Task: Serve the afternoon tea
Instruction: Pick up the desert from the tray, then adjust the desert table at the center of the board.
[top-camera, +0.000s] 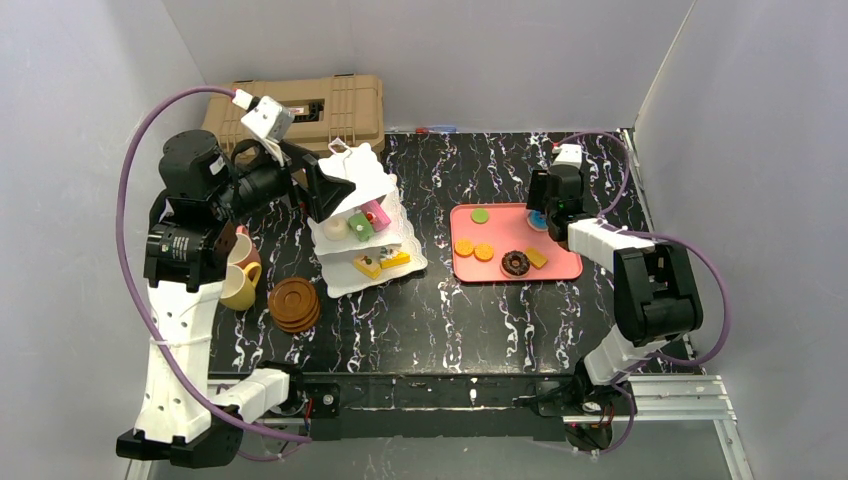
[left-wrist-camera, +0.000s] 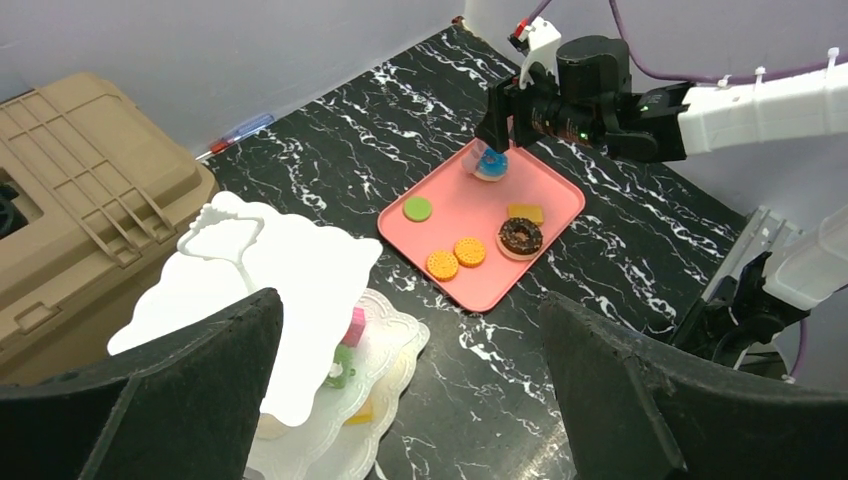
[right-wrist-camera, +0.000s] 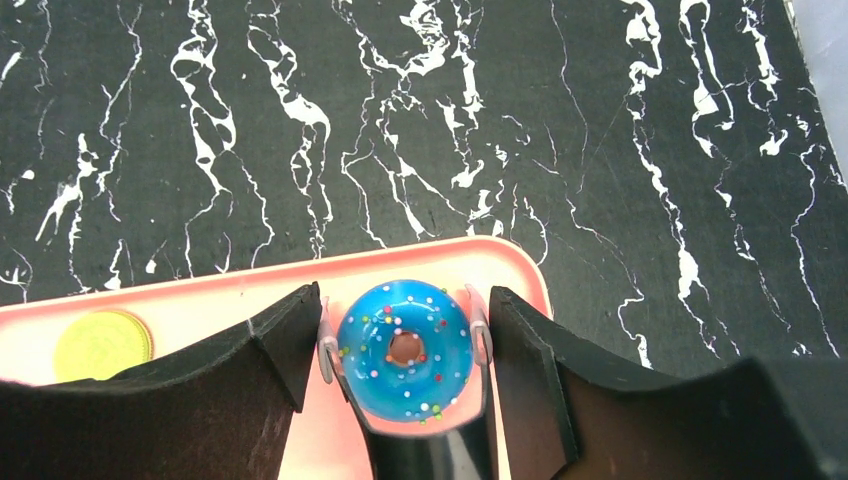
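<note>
Black fingers (right-wrist-camera: 270, 350) of the right claw (right-wrist-camera: 405, 335) fill the bottom of the wrist view, straddling a blue sprinkled doughnut (right-wrist-camera: 405, 355). Their clear pads sit at its 3 and 9 o'clock sides, but whether they press it or merely bracket it cannot be told. The doughnut lies on the pink tray (right-wrist-camera: 200, 305), in the corner at about 1 o'clock seen from above. The three-tier stand (top-camera: 365, 175) is off at 9 o'clock across the marbled counter (right-wrist-camera: 500, 120). The doughnut looks like light, rigid, glossy toy plastic and is likely slippery, so a hold across the outer rim suits it. Being round, it has no long axis; its hole faces up. The left claw (left-wrist-camera: 410, 300) hangs spread wide and empty above the stand.
</note>
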